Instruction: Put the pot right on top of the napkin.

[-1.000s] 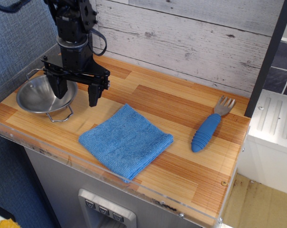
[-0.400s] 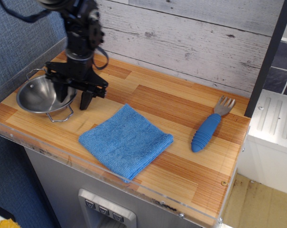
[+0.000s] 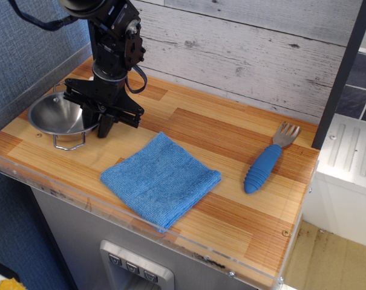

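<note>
The shiny steel pot sits at the left end of the wooden counter, its wire loop handles to the front and back. My gripper points down over the pot's right rim, one finger inside the bowl and one finger outside, closed on the rim. The blue terry napkin lies flat near the counter's front edge, to the right of and in front of the pot, and nothing is on it.
A fork with a thick blue handle lies at the right end of the counter. A plank wall runs along the back and a blue wall along the left. A clear lip edges the front. A white unit stands to the right.
The gripper has come down and narrowed its fingers onto the pot's right rim. The pot has shifted slightly to the right and toward the back.
</note>
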You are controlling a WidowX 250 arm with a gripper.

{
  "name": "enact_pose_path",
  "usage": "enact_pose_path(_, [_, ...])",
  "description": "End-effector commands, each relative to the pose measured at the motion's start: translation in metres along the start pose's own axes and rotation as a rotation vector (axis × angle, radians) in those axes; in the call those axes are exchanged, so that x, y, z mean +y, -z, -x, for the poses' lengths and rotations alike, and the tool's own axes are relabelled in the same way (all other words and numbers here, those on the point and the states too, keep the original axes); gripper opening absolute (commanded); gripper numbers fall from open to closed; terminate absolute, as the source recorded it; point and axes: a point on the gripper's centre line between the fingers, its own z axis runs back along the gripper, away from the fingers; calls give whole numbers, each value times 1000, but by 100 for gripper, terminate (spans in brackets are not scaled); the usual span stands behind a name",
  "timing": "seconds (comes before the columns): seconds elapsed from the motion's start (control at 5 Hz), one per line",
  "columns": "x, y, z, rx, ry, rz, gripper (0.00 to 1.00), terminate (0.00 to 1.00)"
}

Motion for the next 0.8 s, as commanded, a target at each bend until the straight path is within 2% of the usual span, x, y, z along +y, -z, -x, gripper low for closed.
enact_pose_path(0.0, [3,-14,1,-26,5,3,0,0])
enact_pose_path(0.4, [15,-26,15,-25,-48,-20,0,0])
enact_pose_path(0.6, [16,-42,25,-39,-60,-48,0,0])
